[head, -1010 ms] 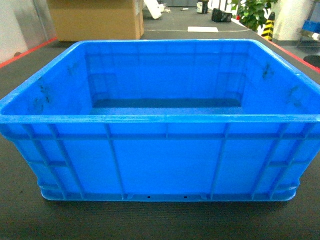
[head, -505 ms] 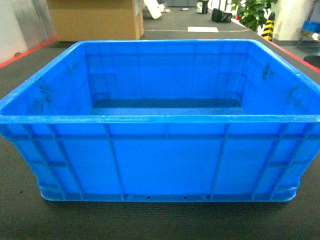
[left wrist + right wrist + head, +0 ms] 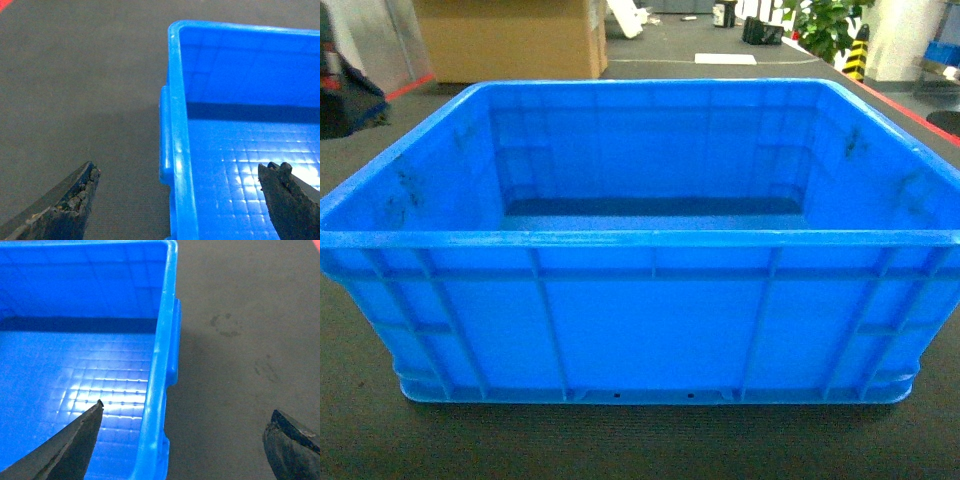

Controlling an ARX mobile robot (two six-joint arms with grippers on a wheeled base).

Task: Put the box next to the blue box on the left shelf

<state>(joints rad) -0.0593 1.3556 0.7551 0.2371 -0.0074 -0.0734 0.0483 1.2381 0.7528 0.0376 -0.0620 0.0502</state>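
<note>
The box point(image 3: 650, 320) is a large bright blue open-topped crate with ribbed walls, standing empty on dark matting and filling the head view. In the left wrist view my left gripper point(image 3: 181, 170) is open and straddles the box's left wall point(image 3: 177, 150), one finger outside over the mat, the other over the box floor. In the right wrist view my right gripper point(image 3: 187, 407) is open the same way across the right wall point(image 3: 157, 385). Neither gripper touches the rim. The left shelf and the other blue box are out of view.
A big cardboard carton point(image 3: 510, 40) stands behind the box at the back left. A potted plant point(image 3: 825, 25) and a yellow-black post point(image 3: 857, 50) are at the back right. Red floor lines point(image 3: 910, 110) run along both sides. A dark shape point(image 3: 345, 100) sits at the left edge.
A dark shape with a blue patch has come into the head view at the upper left edge. The box has not moved.
</note>
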